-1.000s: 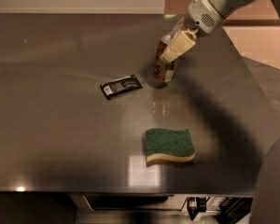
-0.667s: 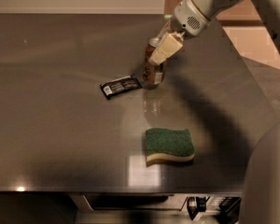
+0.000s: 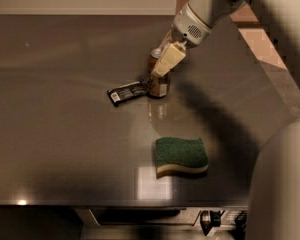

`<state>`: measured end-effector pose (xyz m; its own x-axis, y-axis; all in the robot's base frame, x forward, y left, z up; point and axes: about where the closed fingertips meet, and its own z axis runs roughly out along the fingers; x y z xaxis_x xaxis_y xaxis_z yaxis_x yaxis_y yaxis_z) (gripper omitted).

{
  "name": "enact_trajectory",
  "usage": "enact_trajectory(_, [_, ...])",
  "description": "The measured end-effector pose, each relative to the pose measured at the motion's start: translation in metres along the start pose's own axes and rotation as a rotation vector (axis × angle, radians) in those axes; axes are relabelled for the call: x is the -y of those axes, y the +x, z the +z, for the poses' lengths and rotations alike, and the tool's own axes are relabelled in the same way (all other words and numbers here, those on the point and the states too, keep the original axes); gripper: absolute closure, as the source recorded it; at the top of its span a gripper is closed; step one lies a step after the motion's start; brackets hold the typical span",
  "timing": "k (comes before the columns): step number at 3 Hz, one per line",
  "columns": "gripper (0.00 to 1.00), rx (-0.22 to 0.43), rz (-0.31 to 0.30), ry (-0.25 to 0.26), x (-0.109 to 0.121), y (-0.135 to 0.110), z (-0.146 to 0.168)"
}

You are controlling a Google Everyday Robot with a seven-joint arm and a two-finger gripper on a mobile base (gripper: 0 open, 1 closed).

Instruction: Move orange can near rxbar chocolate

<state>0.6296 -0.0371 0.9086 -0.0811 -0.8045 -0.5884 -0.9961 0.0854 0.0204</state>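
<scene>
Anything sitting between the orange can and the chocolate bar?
Nothing visible. The orange can stands upright at the right end of the chocolate bar, with no gap I can make out. The gripper holds the can from the upper right. The sponge lies nearer the front of the table, off that line.

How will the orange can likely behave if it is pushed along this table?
The orange can, held by the gripper, stands tall on a narrow base, so it may tip if pushed high. The table looks smooth and glossy, so it would probably slide easily. Lying down, it would likely roll.
</scene>
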Motion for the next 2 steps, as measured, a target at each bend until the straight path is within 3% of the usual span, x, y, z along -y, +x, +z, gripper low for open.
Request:
enact_trajectory(1, [0.84, -0.009, -0.020, 0.004, -0.0019, -0.0002, 0.0058])
enact_trajectory(2, [0.60, -0.011, -0.040, 0.003, -0.0044, 0.0005, 0.0090])
